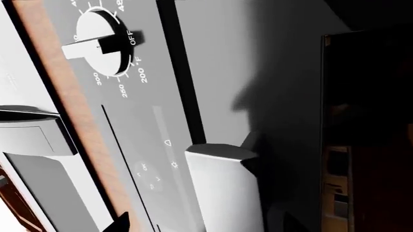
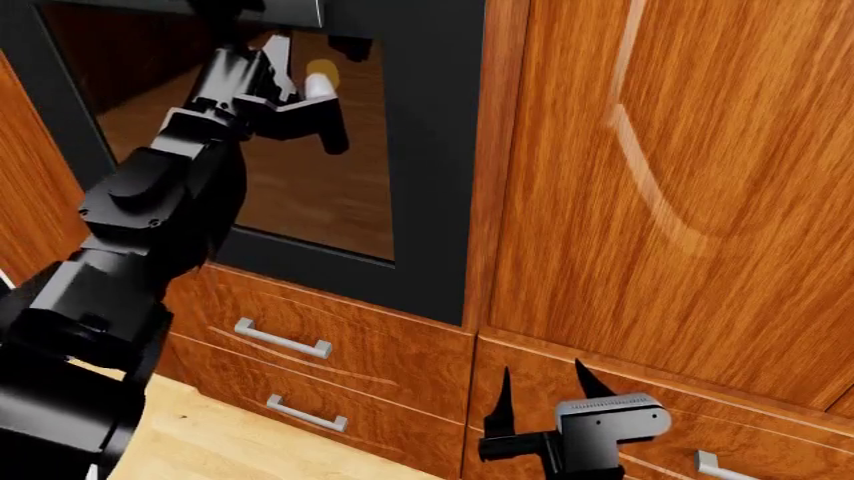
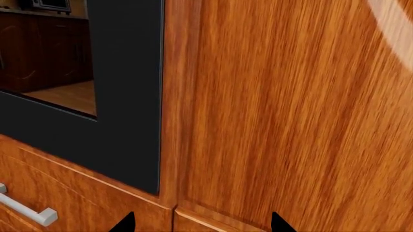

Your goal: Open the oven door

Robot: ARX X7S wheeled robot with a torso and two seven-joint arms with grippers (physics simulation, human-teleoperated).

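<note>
Left wrist view: a white temperature knob (image 1: 98, 41) on a grey control panel (image 1: 139, 111) points to OFF, with degree marks around it. A pale grey bar end (image 1: 223, 186) sits close to the camera; whether it is the door's handle I cannot tell. A black fingertip shows at the bottom edge.

Head view: the oven door (image 2: 434, 180), black-framed with tinted glass, stands upright and shut at upper left, above two wooden drawers (image 2: 334, 345). The left gripper (image 2: 310, 95) is raised against the door's upper part; whether its fingers are parted or closed cannot be told. The right gripper (image 2: 541, 385) hangs low before the cabinet door (image 2: 681, 180), fingers spread and empty.

Right wrist view: the oven door's frame corner (image 3: 125, 121) is beside reddish wood; two black fingertips (image 3: 123, 223) stand apart. A silver drawer handle (image 3: 29, 210) lies below.
</note>
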